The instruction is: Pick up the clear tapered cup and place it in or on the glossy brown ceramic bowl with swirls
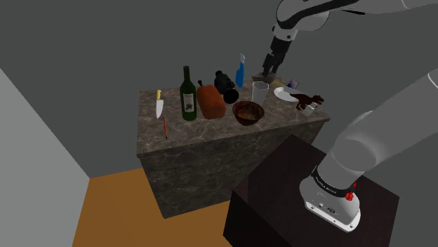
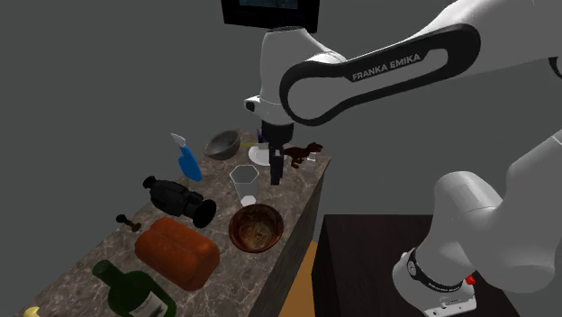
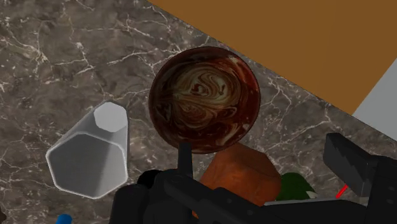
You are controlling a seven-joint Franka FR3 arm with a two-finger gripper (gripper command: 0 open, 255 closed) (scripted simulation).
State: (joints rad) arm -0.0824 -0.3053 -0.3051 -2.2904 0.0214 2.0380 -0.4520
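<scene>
Overhead, the gripper (image 1: pixel 269 70) hangs over the counter, the clear cup (image 1: pixel 260 91) just below its jaws. Sideways on, the cup (image 2: pixel 244 180) stands upright beside the jaws, apart from them. Down the wrist, the cup (image 3: pixel 92 156) and the swirled brown bowl (image 3: pixel 205 98) sit side by side beneath the jaws; how wide they stand I cannot tell.

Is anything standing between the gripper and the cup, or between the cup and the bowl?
Nothing visible. The gripper hangs near the cup with open air between them. The cup stands right beside the bowl, with only bare counter between.
</scene>
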